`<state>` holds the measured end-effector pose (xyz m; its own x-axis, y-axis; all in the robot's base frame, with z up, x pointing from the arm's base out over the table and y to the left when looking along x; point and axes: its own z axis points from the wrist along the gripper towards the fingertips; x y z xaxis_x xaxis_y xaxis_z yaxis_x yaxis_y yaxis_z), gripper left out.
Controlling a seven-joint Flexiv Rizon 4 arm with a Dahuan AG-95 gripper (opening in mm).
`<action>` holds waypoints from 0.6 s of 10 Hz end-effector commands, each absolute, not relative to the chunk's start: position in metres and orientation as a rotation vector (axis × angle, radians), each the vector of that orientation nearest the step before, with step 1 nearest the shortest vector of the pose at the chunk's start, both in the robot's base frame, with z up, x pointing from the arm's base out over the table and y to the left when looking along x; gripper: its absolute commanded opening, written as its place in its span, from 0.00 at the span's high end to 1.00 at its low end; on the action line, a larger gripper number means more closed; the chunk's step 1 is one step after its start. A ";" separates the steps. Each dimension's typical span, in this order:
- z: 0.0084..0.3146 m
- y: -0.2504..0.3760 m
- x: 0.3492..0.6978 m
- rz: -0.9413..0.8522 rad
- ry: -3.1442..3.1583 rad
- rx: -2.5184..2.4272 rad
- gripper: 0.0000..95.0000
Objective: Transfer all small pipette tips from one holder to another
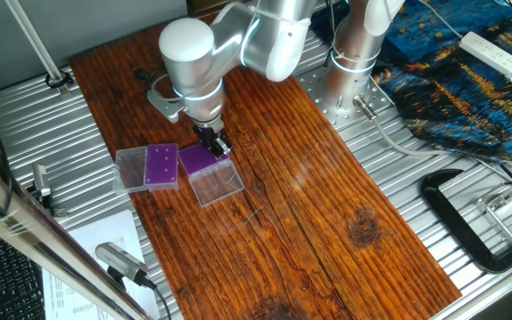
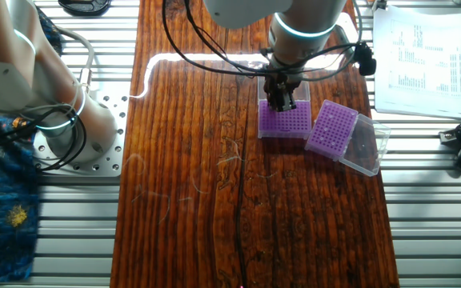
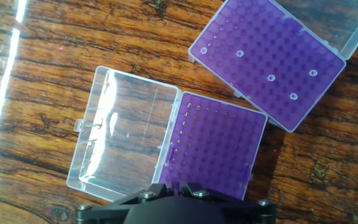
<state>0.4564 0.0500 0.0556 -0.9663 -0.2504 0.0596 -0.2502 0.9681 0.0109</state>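
Note:
The one holder (image 3: 263,37), a wider light-purple rack, lies at the upper right of the hand view with its clear lid (image 3: 347,31) open. Several small pipette tips (image 3: 270,78) show in it as pale dots. The other holder (image 3: 216,146), a darker and narrower rack, lies in the middle with its lid (image 3: 123,134) folded out to the left. I see no tips in its holes. My gripper (image 3: 176,185) hangs over this darker rack's near edge. Its fingers are close together with a thin sliver between them. In the fixed views the gripper (image 1: 214,142) (image 2: 281,100) stands just above the dark rack (image 1: 201,160) (image 2: 286,122).
Both racks sit on a wooden board (image 1: 309,204) laid over a ribbed metal table. A black clamp (image 1: 469,222) lies at the right and the arm's base (image 1: 349,62) stands behind. Printed papers (image 2: 418,56) lie beside the light rack (image 2: 330,128).

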 end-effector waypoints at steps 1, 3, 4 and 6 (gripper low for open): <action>0.068 0.051 0.456 -0.009 -3.050 0.384 1.00; 0.079 0.053 0.459 -0.009 -3.048 0.382 1.00; 0.087 0.054 0.462 -0.008 -3.046 0.383 1.00; 0.097 0.053 0.474 -0.008 -3.043 0.395 1.00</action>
